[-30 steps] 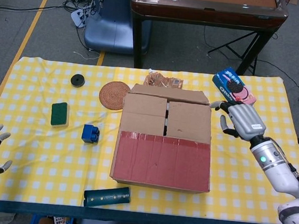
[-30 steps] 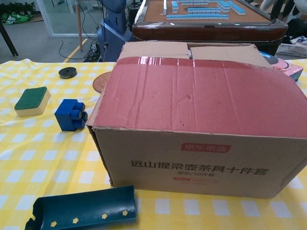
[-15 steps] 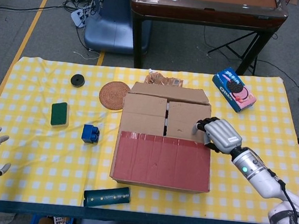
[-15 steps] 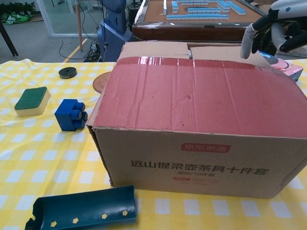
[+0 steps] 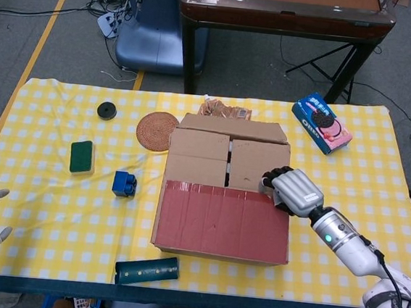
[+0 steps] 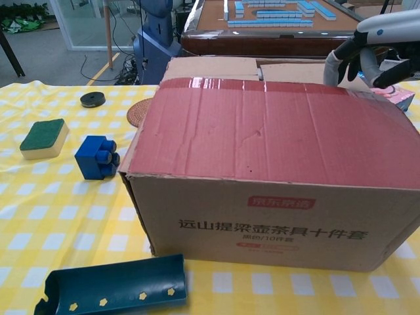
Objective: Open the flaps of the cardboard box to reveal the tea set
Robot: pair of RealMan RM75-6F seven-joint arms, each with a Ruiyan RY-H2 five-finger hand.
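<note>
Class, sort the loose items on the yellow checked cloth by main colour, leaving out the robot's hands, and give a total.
Brown: 2, cardboard box, round coaster
Blue: 2, toy brick, biscuit pack
Green: 2, sponge, tray
Black: 1, disc
Orange: 1, packet
Total: 8

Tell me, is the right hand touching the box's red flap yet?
Cannot tell. In the head view the right hand overlaps the far right corner of the red flap; in the chest view its fingers hang at that edge, with neither contact nor gap plain.
</note>
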